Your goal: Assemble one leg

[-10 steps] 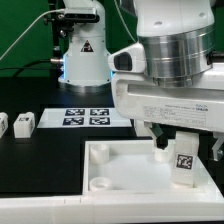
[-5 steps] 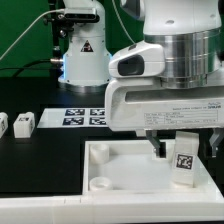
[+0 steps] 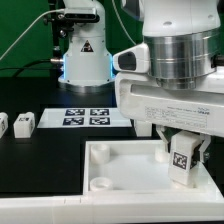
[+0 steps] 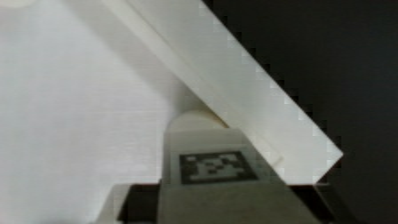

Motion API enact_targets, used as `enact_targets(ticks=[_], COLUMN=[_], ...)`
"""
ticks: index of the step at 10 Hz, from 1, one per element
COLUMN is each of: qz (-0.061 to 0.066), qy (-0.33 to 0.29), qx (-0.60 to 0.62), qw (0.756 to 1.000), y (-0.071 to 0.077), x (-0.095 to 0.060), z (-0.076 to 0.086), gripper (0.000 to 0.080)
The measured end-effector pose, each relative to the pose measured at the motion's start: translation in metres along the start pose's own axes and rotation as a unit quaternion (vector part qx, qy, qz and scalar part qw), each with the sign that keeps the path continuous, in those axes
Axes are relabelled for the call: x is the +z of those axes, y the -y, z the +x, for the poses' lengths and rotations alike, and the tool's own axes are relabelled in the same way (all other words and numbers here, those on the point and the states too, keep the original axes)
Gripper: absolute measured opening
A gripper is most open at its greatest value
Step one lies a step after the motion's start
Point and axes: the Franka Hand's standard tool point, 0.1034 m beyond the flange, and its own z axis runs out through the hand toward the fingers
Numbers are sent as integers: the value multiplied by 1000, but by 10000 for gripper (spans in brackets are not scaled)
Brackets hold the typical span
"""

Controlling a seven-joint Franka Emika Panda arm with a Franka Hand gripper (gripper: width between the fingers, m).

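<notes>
My gripper (image 3: 183, 158) is shut on a leg (image 3: 184, 163), a small white block with a black-and-white tag facing the camera. It holds the leg upright over the right part of the large white panel (image 3: 120, 160), with its lower end at or in the panel's surface. In the wrist view the leg (image 4: 215, 160) stands between my dark fingers (image 4: 143, 203), against the panel (image 4: 71, 110) and its raised rim (image 4: 249, 90). Two more legs (image 3: 24, 122) stand on the black table at the exterior view's left.
The marker board (image 3: 87, 117) lies behind the panel. The arm's base (image 3: 83, 50) stands at the back. A round socket (image 3: 99, 184) shows in the panel's near corner at the exterior view's left.
The hand has closed on the leg and turned it slightly. The leg stays at about the same spot over the panel.
</notes>
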Motion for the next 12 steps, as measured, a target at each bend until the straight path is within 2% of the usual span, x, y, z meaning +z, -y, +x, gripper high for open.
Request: enact_targets(ticks=[1, 2, 3, 5, 6, 8, 9, 10, 11, 12], qz=[3, 19, 30, 39, 40, 41, 41, 29, 8, -12], qy=[4, 11, 15, 20, 20, 18, 18, 22, 27, 29], qx=[65, 212, 333, 496, 519, 477, 475, 426, 306, 202], qw=[998, 977, 942, 868, 854, 878, 879, 904, 952, 979], y=[1, 4, 6, 6, 6, 6, 6, 3, -1, -3], x=[0, -1, 1, 3, 3, 3, 3, 3, 2, 0], z=[-1, 2, 1, 0, 1, 1, 0, -1, -2, -5], gripper=[294, 294, 294, 294, 294, 295, 533, 624, 624, 645])
